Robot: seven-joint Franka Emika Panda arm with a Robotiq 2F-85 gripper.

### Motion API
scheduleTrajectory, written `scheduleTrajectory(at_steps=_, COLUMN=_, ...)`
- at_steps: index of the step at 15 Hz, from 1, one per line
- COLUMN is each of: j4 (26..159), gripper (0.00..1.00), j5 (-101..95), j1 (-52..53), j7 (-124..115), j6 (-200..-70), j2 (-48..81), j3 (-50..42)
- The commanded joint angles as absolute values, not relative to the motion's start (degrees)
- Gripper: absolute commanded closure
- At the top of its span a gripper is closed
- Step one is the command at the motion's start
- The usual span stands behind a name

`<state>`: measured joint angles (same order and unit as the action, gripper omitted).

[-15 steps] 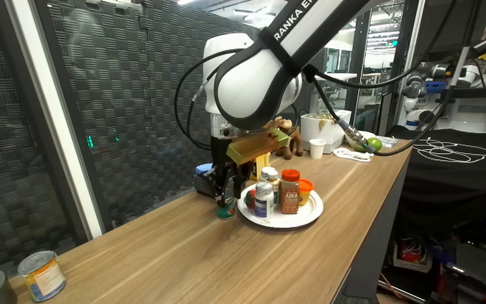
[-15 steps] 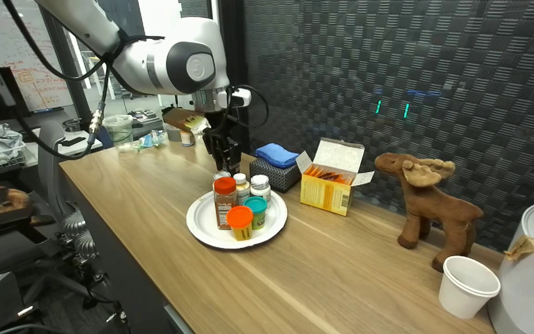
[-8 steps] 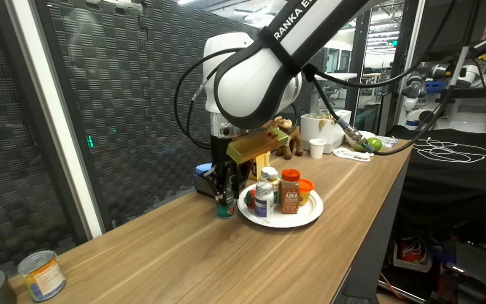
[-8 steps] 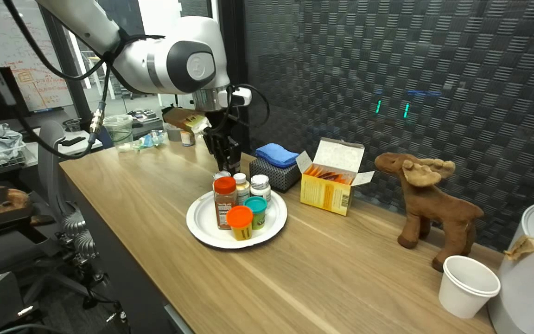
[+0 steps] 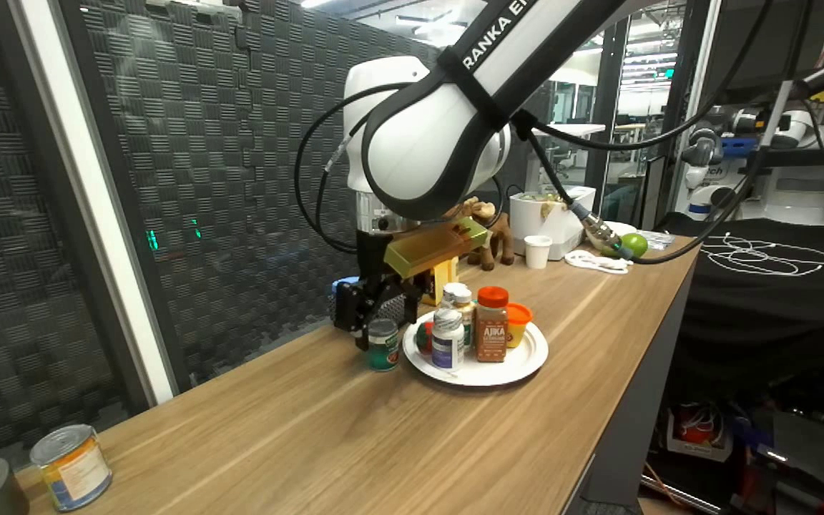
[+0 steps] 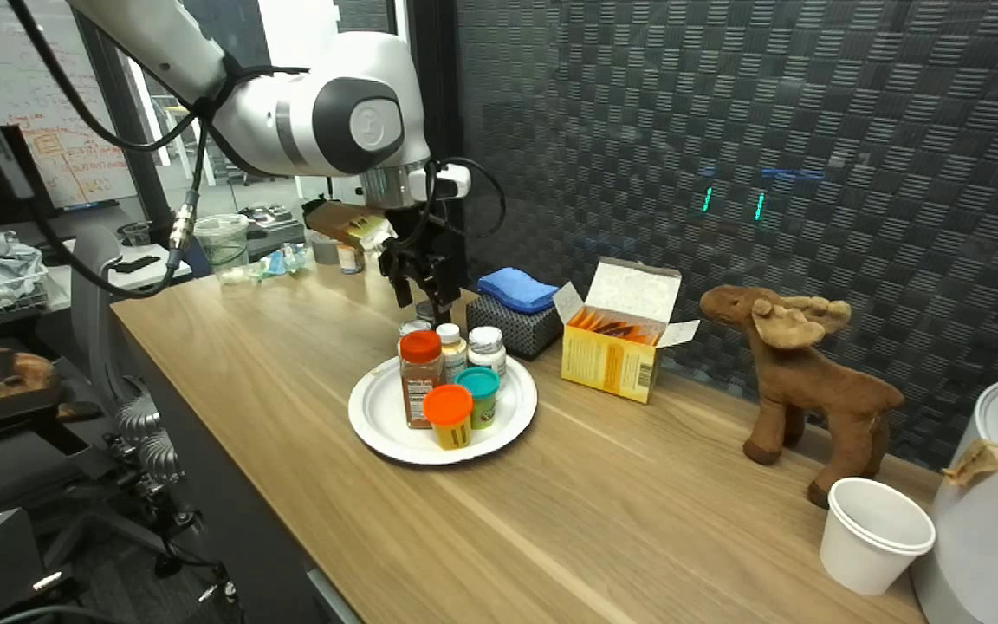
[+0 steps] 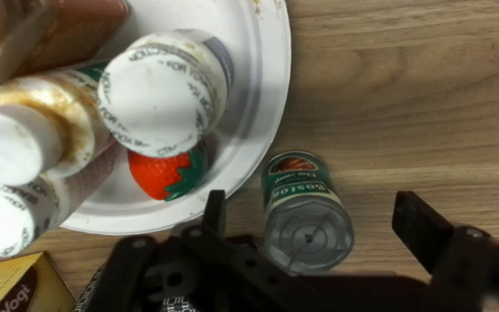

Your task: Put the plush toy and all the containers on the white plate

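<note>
Because the fingers of the gripper (image 7: pixel 312 213) stand wide apart, the green-labelled can (image 7: pixel 303 208) sits free between them, wood showing on either side of it. The can is upright on the wooden table (image 6: pixel 568 511), just beside the rim of the white plate (image 5: pixel 501 373); whether the two touch, I cannot tell.

On the plate, the red-lidded jar (image 5: pixel 491 332) stands upright close to three white-capped bottles (image 7: pixel 152 102), with the orange-lidded tub (image 6: pixel 449 420) and the teal-lidded tub (image 6: pixel 479 397) side by side near it. A red and green strawberry-shaped thing (image 7: pixel 163 173) lies near the rim, partly hidden in the wrist view by one bottle.

Well apart from the plate, the plush toy (image 6: pixel 811 386) stands on its legs on the table, with nested white cups (image 6: pixel 867 542) near its feet. Nearer the dark wall (image 6: pixel 603 130), between plate and toy, is an open yellow box (image 6: pixel 607 364), and beside it a black patterned box (image 6: pixel 508 328) with a blue cloth (image 6: pixel 516 289) on top.
</note>
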<state>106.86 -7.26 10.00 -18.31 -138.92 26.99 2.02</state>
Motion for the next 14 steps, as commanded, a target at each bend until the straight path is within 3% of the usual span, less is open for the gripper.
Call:
scheduleTrajectory(at_steps=1, j4=103.91, gripper=0.25, j5=-6.81, j1=10.39, j7=-16.68, j6=-138.77, j2=28.66, j3=1.71)
scheduleTrajectory(at_steps=3, j4=103.41, gripper=0.29, j5=-6.89, j1=10.45, j7=-16.56, j6=-139.05, j2=29.1, j3=1.64)
scheduleTrajectory(at_steps=9, j4=103.49, gripper=0.78, j5=-7.73, j1=11.39, j7=-19.3, j6=-139.14, j2=28.53, j3=0.45)
scheduleTrajectory(at_steps=14, j4=106.58, gripper=0.82, j5=-7.64, j1=12.6, j7=-25.69, j6=-138.82, j2=24.32, j3=-1.28)
